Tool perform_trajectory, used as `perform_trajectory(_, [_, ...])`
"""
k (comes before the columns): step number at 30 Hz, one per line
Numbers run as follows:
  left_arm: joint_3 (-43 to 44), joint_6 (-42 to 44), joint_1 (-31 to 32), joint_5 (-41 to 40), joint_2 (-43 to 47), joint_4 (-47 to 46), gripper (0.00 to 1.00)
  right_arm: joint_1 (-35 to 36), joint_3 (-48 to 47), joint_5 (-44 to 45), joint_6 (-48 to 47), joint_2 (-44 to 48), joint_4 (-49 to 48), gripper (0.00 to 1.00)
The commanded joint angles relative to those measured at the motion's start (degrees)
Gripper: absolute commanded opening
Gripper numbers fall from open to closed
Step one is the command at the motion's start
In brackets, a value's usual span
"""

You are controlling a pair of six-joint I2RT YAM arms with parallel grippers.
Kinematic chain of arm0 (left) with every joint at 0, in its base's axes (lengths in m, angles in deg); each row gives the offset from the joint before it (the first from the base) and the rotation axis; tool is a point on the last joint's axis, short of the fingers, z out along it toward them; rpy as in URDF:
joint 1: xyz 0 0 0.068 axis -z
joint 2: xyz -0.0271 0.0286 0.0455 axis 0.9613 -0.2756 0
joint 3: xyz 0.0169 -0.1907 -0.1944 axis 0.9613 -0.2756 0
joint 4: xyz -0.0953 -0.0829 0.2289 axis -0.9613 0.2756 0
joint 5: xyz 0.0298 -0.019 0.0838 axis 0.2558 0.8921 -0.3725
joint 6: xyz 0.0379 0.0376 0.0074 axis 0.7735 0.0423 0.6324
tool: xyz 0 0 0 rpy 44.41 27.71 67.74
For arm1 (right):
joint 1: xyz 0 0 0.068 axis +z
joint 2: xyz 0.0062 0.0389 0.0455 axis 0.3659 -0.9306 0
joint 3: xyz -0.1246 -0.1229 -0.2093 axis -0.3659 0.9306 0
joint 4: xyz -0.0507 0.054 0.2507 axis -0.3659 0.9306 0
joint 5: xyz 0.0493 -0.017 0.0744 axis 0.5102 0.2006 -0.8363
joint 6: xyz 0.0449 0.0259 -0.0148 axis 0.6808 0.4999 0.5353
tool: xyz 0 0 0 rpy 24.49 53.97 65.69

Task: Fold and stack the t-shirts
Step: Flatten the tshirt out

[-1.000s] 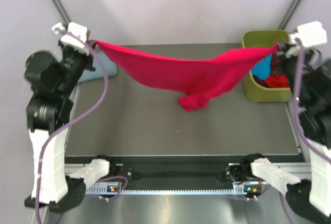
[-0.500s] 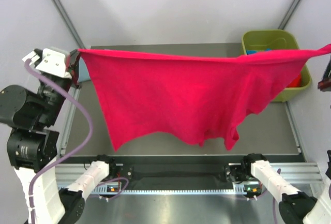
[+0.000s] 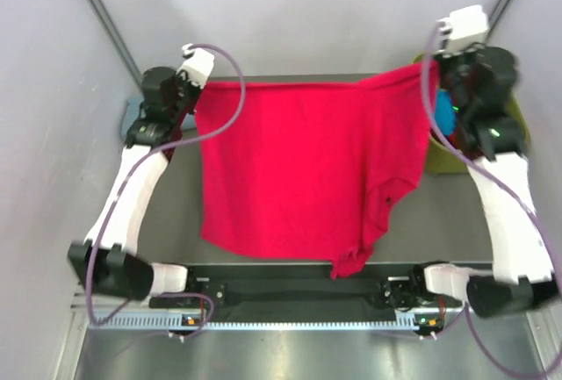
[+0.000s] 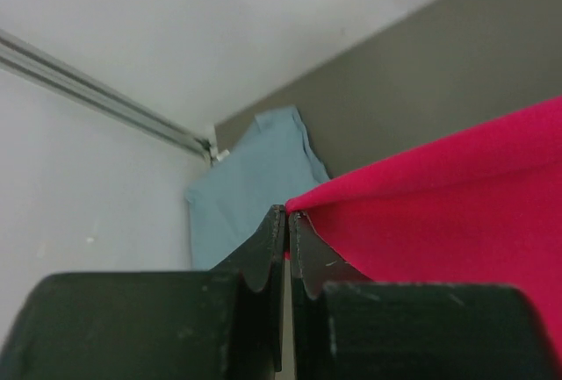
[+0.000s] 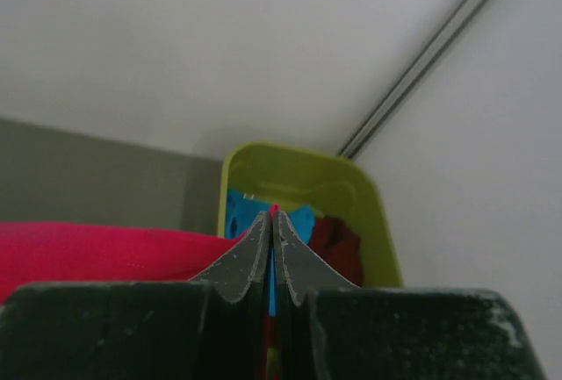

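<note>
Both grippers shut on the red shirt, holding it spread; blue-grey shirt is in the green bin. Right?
No. The blue-grey shirt lies on the table in the far left corner, not in the green bin, as the left wrist view shows. The left gripper and right gripper are indeed shut on the red shirt, holding it spread.

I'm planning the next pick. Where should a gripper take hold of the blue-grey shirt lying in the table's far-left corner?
The blue-grey shirt lies flat against the left wall, so probably pinch its edge facing the table's middle, from above. That side looks open.
</note>
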Motion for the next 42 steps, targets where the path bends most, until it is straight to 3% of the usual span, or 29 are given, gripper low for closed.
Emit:
perform_trajectory(1, [-0.9, 3.4, -1.7, -3.6, -8.1, -9.1, 0.00, -1.3, 4.1, -0.4, -3.1, -5.4, -6.3, 0.00])
perform_trajectory(8, [5.0, 8.2, -1.8, -4.2, -30.0, -13.0, 0.00, -1.3, 0.7, -2.7, -2.1, -25.2, -8.7, 0.00])
perform_trajectory(12, [15.0, 9.3, -1.9, -5.7, -43.9, -12.3, 0.00, -1.0, -12.9, -2.9, -3.1, -41.6, -7.3, 0.00])
perform_trajectory(18, [27.3, 7.9, -1.9, -8.8, -54.7, -10.8, 0.00, 0.1, -35.3, -1.7, -4.3, -61.2, -2.4, 0.00])
perform_trajectory(21, [27.8, 6.9, -2.1, -12.1, -55.6, -15.0, 0.00, 0.8, -38.6, -0.7, -4.7, -64.7, -4.5, 0.00])
perform_trajectory(28, [30.3, 4.7, -2.8, -15.4, -57.7, -15.4, 0.00, 2.4, -38.3, -1.5, -0.8, -66.4, -10.9, 0.00])
perform_trajectory(42, [27.9, 4.1, -5.0, -18.6, -57.2, -14.7, 0.00, 4.7, -44.2, 1.3, -6.3, -76.4, -22.7, 0.00])
